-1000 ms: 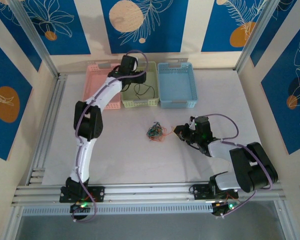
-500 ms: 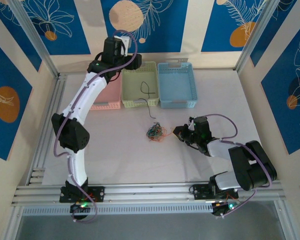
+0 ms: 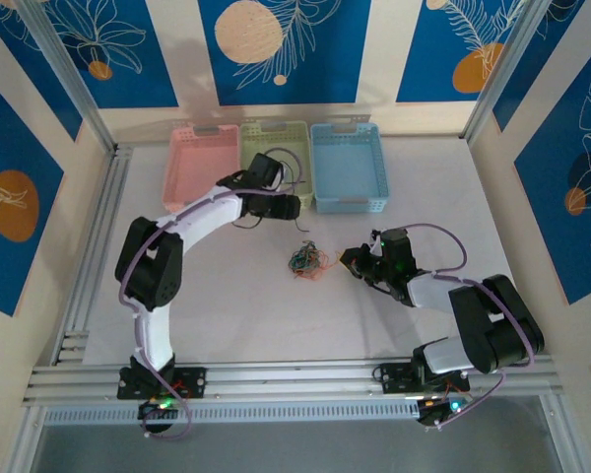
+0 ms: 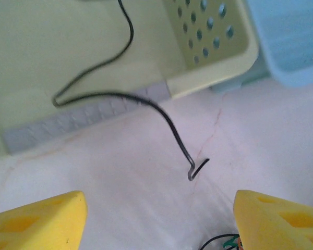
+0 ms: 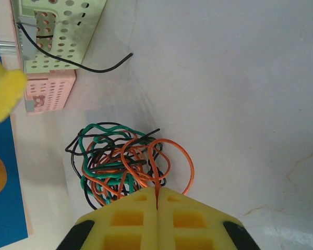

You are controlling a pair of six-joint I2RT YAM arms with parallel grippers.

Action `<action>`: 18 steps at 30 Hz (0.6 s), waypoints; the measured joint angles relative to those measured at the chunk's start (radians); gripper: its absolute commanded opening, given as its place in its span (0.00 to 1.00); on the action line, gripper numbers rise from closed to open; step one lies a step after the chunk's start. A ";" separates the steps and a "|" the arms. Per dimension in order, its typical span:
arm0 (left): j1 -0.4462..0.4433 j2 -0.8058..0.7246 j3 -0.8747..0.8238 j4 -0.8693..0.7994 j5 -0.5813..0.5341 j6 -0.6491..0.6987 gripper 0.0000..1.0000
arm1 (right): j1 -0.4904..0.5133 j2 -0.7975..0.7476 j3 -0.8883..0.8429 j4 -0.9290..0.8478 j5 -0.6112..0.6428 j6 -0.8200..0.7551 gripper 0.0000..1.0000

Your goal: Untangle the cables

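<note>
- Where the cables (image 3: 306,261) lie, at the middle of the top view, they form a small knot of black, green and orange strands on the white table (image 3: 424,187).
- One black wire (image 4: 146,101) lies apart from the knot. It comes out of the green basket (image 4: 214,62) over its front wall, and its hooked end rests on the table.
- Just right of the knot, the right gripper (image 5: 156,203) has its yellow pads pressed together. An orange strand of the knot runs into the seam between them.
- Above and left of the knot in the top view, the left gripper (image 4: 159,213) hangs by the green basket's front wall. Its jaws are spread with nothing between them, and the wire's hooked end lies just above the gap.
- A pink basket (image 3: 192,168) stands left of the green one and a blue basket (image 3: 347,204) right of it, all three in a row at the upper middle.
</note>
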 measured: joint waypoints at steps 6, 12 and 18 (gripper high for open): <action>-0.013 0.016 -0.012 0.116 -0.021 -0.086 0.66 | 0.000 0.004 0.000 0.000 0.000 0.000 0.00; -0.014 0.076 -0.011 0.197 -0.051 -0.130 0.60 | 0.000 0.005 0.003 0.000 -0.003 0.000 0.00; -0.019 0.129 -0.011 0.217 -0.057 -0.151 0.51 | 0.000 0.017 0.006 0.000 -0.003 0.000 0.00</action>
